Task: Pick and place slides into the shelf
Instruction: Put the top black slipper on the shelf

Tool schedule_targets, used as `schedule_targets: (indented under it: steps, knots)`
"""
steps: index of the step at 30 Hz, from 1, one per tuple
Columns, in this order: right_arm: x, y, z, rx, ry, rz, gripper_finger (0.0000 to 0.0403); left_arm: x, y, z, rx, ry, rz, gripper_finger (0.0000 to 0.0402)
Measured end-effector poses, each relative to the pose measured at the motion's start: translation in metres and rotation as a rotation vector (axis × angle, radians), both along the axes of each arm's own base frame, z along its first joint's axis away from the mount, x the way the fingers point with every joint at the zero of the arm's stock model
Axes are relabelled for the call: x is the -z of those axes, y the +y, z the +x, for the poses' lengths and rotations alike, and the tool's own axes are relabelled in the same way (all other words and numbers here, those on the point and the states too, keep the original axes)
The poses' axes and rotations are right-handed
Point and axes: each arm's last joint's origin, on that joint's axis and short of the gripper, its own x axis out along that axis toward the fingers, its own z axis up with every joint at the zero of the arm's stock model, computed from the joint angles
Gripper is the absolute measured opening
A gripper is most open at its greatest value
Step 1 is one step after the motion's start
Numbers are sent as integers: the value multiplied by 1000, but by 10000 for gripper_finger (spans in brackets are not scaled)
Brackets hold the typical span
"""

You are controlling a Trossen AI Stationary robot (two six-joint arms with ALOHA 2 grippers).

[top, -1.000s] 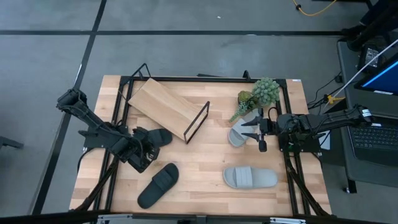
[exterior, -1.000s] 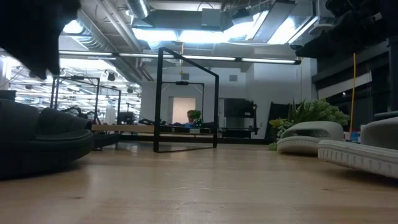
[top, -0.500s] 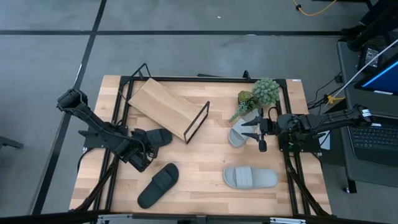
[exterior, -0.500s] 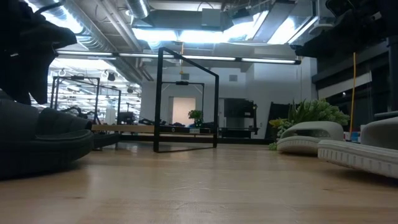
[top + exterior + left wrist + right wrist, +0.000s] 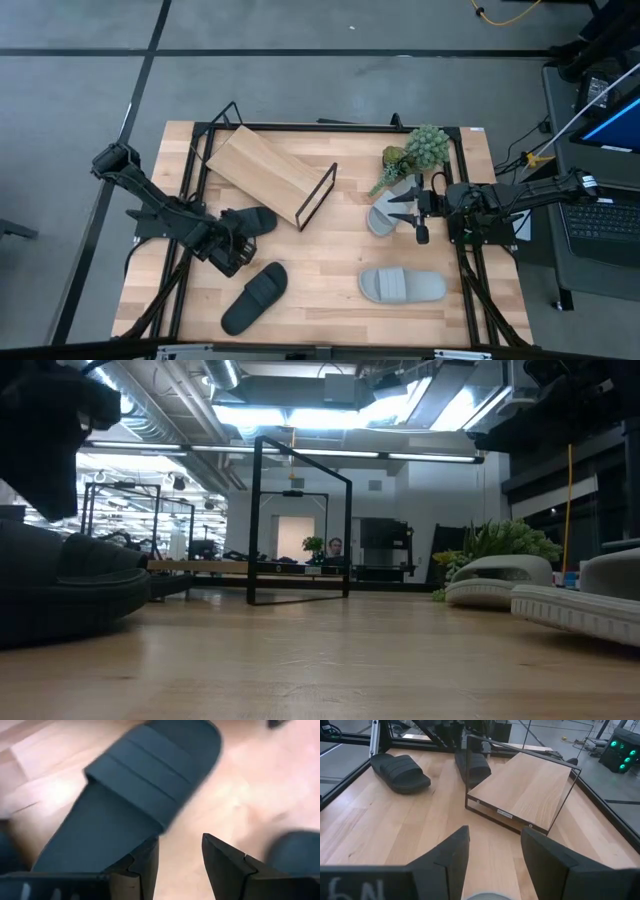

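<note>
Black slide (image 5: 135, 795): matt, ribbed strap. Shelf (image 5: 530, 787): smooth pale wood, thin black wire. Table (image 5: 330, 270): light wood planks.

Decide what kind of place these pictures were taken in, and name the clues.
Probably a robotics lab or workshop: a black-framed wooden table stands on a grey taped floor, a laptop and cables sit beside it, and open ceiling ducts with strip lights show behind.
</note>
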Motion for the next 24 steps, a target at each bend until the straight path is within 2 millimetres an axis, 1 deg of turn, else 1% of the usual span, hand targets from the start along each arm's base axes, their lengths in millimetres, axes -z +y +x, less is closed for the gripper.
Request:
schedule_targets:
  steps: [3, 5, 9, 13, 16, 19, 24]
  knots:
    - [0, 0, 0, 2, 0, 6, 180, -12, -2, 7, 119, 31, -38, 140]
    - [0, 0, 0, 5, -1, 16, 180, -17, -3, 9, 212, 47, -27, 140]
    - [0, 0, 0, 7, -1, 23, 180, -19, 1, 11, 404, 93, 94, 140]
    - [0, 0, 0, 8, -1, 25, 180, -19, 5, 12, 532, 140, 183, 140]
    - [0, 0, 0, 8, -1, 24, 180, -19, 7, 9, 638, 209, 233, 140]
    - [0, 0, 0, 8, -1, 24, 180, -18, 10, 4, 686, 284, 260, 140]
    - [0, 0, 0, 8, -1, 23, 180, -19, 16, -3, 694, 376, 297, 140]
